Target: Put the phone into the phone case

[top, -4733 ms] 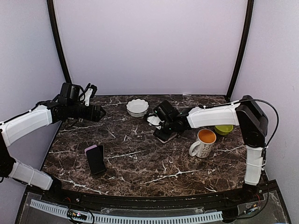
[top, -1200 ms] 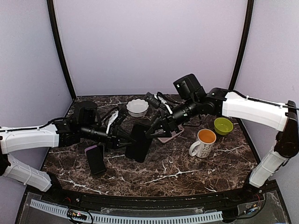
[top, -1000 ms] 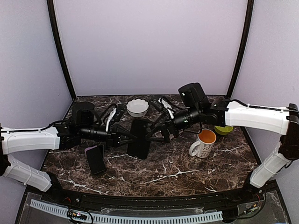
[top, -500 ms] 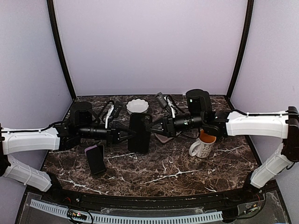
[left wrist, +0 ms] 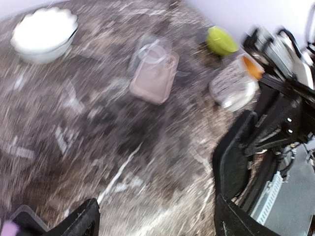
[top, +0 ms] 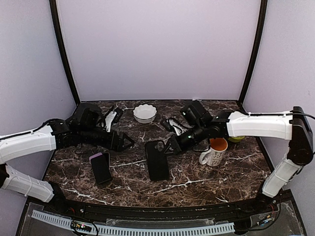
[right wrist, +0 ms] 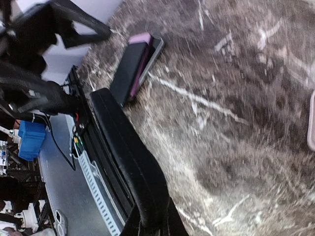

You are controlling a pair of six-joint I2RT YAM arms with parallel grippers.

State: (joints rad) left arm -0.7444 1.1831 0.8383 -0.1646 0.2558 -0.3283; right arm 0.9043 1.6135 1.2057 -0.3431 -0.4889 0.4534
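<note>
Half a second earlier the black phone case (top: 157, 161) stood upright between both pincers. It has since tipped down near the middle of the worktop (top: 197, 184), its long side running from 12 to 6 o'clock. The left arm has let go and drawn back toward 9 o'clock.

The right pincer (top: 171, 146) is clamped tight on the far end of the case, reaching in from 3 o'clock. In the right wrist view the case stretches away from the fingers edge-on, a thick, matte, rounded rim. Whether its near end rests on the marble cannot be told.

The left pincer (top: 123, 143) points toward 3 o'clock with its fingers spread wide and nothing between them. It sits apart from the case, on the case's 9 o'clock side.

The phone (top: 101, 168), a dark slab with a pink edge, lies flat at about 8 o'clock on the worktop. It is well apart from the case and just on the 6 o'clock side of the left pincer.

A white scalloped bowl (top: 144, 113) sits at 12 o'clock. A white mug (top: 213, 150) with an orange inside stands at 3 o'clock, beside the right forearm. A green bowl (left wrist: 220, 41) shows behind the mug. A pinkish flat piece (left wrist: 155, 76) lies between the white bowl and the mug, blurred in the left wrist view.
</note>
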